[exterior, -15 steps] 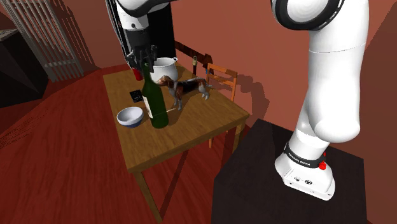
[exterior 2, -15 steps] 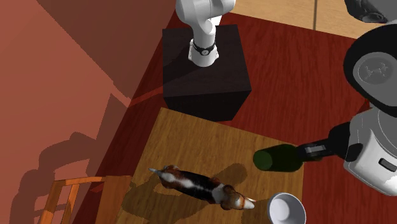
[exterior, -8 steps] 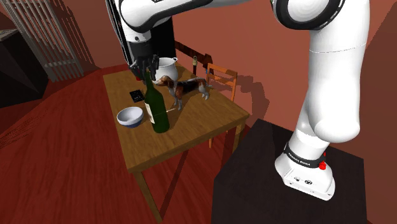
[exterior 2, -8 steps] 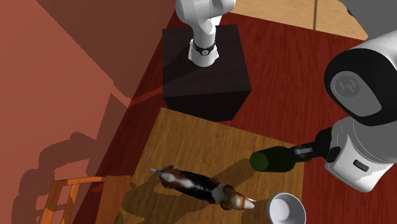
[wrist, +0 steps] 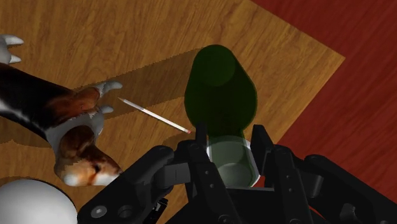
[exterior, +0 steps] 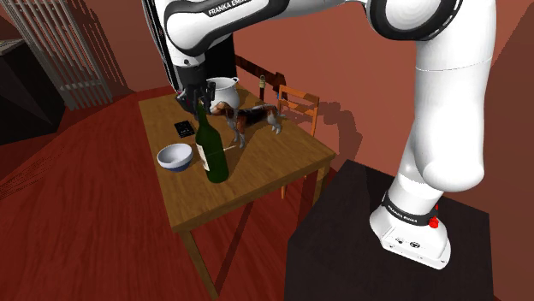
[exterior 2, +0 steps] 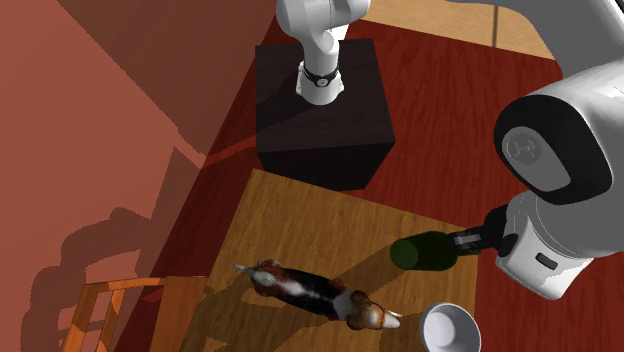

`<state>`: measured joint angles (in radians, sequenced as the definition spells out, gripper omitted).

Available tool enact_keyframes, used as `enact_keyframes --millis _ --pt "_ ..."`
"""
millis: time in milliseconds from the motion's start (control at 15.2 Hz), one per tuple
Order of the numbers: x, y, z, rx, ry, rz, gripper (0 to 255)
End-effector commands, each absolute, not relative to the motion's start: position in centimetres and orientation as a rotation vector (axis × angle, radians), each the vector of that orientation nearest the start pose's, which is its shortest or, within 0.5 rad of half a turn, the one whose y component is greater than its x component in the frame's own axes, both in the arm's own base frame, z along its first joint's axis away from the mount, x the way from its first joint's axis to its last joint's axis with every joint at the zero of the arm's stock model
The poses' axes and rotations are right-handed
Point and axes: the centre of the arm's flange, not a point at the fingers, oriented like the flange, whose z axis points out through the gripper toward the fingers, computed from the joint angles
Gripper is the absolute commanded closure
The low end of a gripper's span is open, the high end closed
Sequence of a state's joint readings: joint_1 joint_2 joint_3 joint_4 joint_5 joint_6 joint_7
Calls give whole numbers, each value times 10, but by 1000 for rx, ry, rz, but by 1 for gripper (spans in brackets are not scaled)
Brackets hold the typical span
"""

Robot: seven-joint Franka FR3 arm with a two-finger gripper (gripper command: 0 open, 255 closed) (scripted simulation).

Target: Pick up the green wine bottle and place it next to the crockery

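Grasp made: all-black two-finger gripper [wrist: 229,137] clamped on neck of dark green glass wine bottle [exterior: 210,150]; upright at light wooden table [exterior: 274,162], near round white bowl [exterior: 175,156], likely the crockery; set-down and release apparently left.

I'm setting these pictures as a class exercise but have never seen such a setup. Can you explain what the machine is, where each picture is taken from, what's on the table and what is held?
The machine is a white robot arm standing on a black box; its black two-fingered pincer does the grasping. One picture looks from beside the box over a wooden table, another looks down from above, and the third comes from a camera on the hand itself. On the table are a green bottle, a white bowl, a white jug, a toy dog and a small black thing I cannot identify. The pincer is shut on the bottle's neck, and the bottle is roughly upright.
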<state>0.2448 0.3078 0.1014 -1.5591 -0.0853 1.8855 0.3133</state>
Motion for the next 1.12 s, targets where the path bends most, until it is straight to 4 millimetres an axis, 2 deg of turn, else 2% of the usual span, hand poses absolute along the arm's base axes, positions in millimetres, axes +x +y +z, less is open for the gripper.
enact_keyframes --millis 0,198,264,594,858,1056 --pt "621 210 472 -3181 -85 -58 255" --pt "621 210 472 -3181 -85 -58 255" --pt "621 210 472 -3181 -85 -58 0" --pt "621 209 472 -3181 -85 -58 0" --pt "619 212 522 -3181 -85 -58 0" --pt "619 212 522 -3181 -85 -58 0"
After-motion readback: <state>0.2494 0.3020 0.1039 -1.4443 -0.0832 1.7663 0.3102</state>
